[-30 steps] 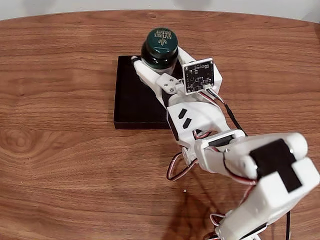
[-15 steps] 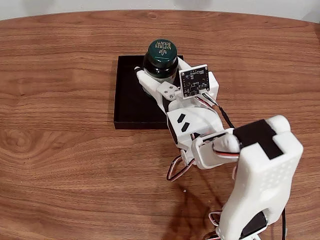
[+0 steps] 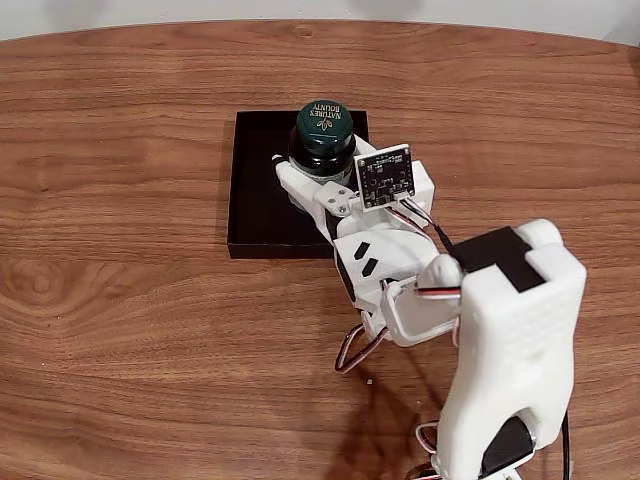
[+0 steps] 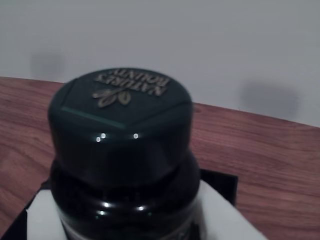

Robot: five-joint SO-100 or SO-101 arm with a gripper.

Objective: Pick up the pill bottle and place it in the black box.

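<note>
White gripper [image 3: 312, 172] clamps the bottle [image 3: 322, 133] by its body, upright, cap up. Bottle hangs over the right half of the black box [image 3: 258, 205], near its far edge; release needs a straight drop.

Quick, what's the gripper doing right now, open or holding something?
Gripper: shut on the pill bottle, held upright over the black box.
</note>
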